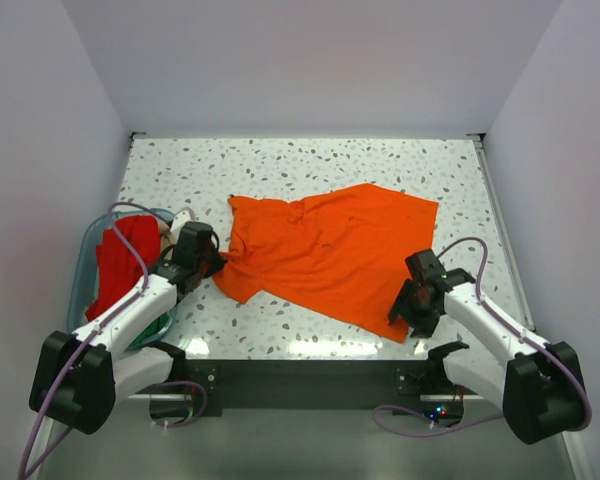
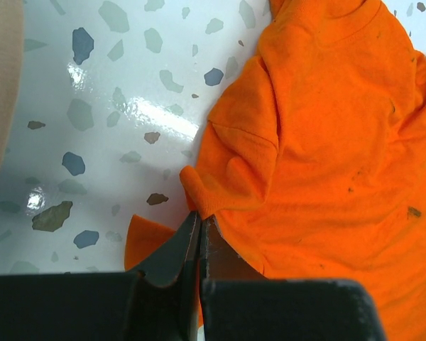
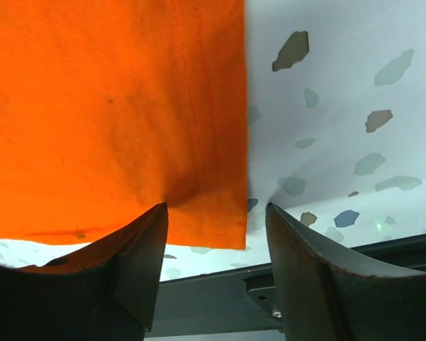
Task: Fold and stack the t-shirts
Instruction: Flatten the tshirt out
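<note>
So, nearest the arm bases: the right gripper point(image 3: 216, 207) is low over the near-right corner of the orange t-shirt point(image 1: 330, 250), jaws spread wide. In the wrist view one finger is over the cloth and the other over bare tabletop point(image 1: 280, 170), w/ the shirt's side edge and hem corner btwn them. It's clamped on nothing. Can't tell whether the cloth-side finger actually touches the shirt.

Slightly farther back, on the left: the left gripper point(image 2: 199, 219) has its jaws pressed together on a small fold at the orange shirt's left edge, nr the sleeve. The cloth puckers up at the tips. The rest of the shirt spreads away to that gripper's right, wrinkled and skewed across mid-tabletop, collar toward far-left, hem toward near-right.

Left of the left arm, a teal tub point(image 1: 81, 270) sits at the tabletop's left edge. A red t-shirt point(image 1: 120, 265) drapes in it. A bit of green cloth point(image 1: 158, 325) shows at its near end by the arm, and beige cloth point(image 1: 182, 220) at its far end, just beside the left gripper.
</note>
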Action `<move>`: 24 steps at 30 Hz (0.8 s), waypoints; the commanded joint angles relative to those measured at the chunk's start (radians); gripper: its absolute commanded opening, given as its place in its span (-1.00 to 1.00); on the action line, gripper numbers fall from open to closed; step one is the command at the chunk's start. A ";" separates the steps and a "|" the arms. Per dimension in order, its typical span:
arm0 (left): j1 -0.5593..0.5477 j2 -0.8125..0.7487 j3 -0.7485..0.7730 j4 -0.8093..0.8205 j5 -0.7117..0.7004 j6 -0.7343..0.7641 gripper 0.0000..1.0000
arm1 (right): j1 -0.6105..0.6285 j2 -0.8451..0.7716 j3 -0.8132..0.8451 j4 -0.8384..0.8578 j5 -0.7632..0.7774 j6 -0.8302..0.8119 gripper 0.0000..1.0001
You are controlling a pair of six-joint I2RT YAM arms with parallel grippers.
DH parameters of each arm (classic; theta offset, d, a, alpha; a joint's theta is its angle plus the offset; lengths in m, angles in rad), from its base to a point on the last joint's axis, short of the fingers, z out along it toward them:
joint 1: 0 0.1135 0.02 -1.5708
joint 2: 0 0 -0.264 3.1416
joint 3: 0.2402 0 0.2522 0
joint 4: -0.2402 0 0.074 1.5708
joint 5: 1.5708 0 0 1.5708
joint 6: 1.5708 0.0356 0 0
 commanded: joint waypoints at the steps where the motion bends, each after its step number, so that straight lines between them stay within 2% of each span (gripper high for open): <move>1: 0.009 0.001 0.039 0.046 0.009 0.013 -1.00 | 0.004 0.065 0.035 -0.031 0.011 -0.027 0.19; 6: 0.010 0.001 0.043 0.042 0.014 0.019 -1.00 | 0.013 0.158 0.033 0.051 -0.003 -0.036 0.08; 8: 0.010 0.002 0.048 0.042 0.017 0.022 -1.00 | 0.015 0.175 0.035 0.087 -0.004 -0.037 -0.09; 9: 0.010 0.004 0.056 0.040 0.025 0.025 -1.00 | 0.015 0.195 0.033 0.130 -0.061 -0.040 -0.20; 10: 0.010 0.005 0.060 0.037 0.026 0.031 -1.00 | 0.016 0.210 0.035 0.145 -0.075 -0.045 -0.52; 13: 0.010 0.002 0.091 0.023 0.043 0.065 -1.00 | 0.015 0.246 0.112 0.155 -0.096 -0.085 -1.00; 15: 0.012 -0.008 0.118 0.007 0.063 0.085 -1.00 | 0.015 0.232 0.162 0.129 -0.109 -0.111 -1.00; 19: 0.010 -0.062 0.181 -0.043 0.072 0.134 -1.00 | 0.013 0.149 0.382 0.050 -0.093 -0.165 -1.00; 24: 0.010 -0.150 0.350 -0.130 0.094 0.177 -1.00 | 0.004 0.097 0.635 -0.039 -0.026 -0.212 -1.00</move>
